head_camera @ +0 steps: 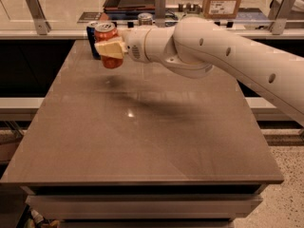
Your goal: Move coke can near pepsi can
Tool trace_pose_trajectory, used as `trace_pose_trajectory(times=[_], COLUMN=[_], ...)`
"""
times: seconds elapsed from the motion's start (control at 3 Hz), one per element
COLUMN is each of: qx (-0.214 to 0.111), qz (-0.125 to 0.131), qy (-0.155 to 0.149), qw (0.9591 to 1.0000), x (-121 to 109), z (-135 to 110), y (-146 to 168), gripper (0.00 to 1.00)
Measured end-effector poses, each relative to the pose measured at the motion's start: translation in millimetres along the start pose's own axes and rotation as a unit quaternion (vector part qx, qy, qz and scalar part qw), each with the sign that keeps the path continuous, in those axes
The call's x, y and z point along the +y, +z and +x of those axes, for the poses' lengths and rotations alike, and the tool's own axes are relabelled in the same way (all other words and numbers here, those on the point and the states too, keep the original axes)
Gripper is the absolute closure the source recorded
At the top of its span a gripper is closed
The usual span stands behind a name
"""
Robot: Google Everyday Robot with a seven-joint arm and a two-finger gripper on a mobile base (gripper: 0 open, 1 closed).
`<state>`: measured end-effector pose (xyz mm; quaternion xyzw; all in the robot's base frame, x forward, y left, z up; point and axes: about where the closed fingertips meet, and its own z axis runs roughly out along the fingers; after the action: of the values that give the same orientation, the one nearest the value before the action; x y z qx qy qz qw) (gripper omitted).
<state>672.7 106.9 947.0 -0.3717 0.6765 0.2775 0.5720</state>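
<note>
Above table (142,141) far-left corner: arm stretched leftward, gripper (111,49) clamping coke can (107,39) aloft, beside pepsi can (91,39).

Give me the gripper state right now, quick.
Gripper: closed on the coke can, holding it off the table at the far left, right next to the pepsi can.

Single view, no second to overlap. Camera sits high at the 6 o'clock side, facing 12 and tilted down, mid-range, whole desk (142,146) top in frame. Hand (110,49) at 11 o'clock, clamped round coke can (105,32), pepsi can (91,41) just behind.
</note>
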Motion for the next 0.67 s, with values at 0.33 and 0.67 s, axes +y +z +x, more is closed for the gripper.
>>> trace_pose_trajectory(times=[0.33, 0.67], qx=[0.006, 0.012], qz=[-0.004, -0.014], qy=[-0.004, -0.008], qw=[1.0, 0.9998], x=[-3.9, -11.0], z=[1.4, 2.3], y=[9.8, 23.9], gripper=[1.0, 1.0])
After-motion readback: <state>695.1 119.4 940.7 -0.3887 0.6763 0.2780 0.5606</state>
